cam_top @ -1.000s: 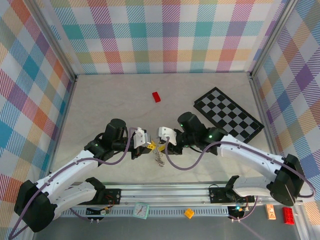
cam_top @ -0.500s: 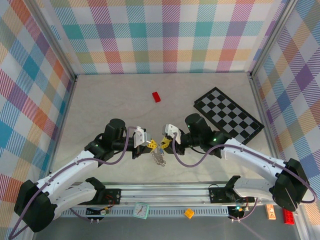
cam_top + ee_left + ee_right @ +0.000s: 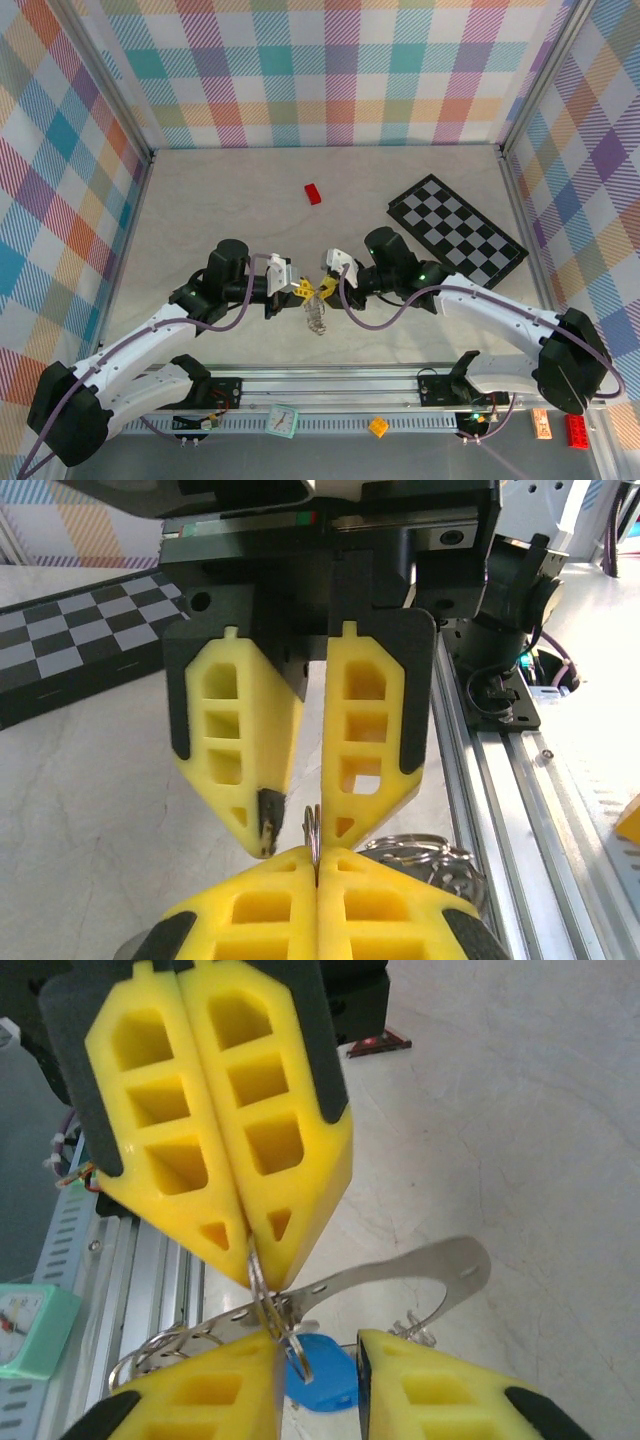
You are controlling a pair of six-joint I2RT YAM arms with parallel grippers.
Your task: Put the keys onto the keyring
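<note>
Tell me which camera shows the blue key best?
The right wrist view. There the blue key hangs close up, its blue head plain under the keyring. In the top external view the dangling bundle is too small to pick the key out. The left wrist view gives bare metal loops.

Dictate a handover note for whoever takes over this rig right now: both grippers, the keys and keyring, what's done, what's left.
Left gripper: shut on the keyring, which hangs below its fingers.
Right gripper: fingers apart, tip to tip with the left; the blue key has its head below them, not gripped.
Done: keyring held between the two arms.
Left: get both keys threaded on; whether the blue one already is, I cannot tell.
</note>
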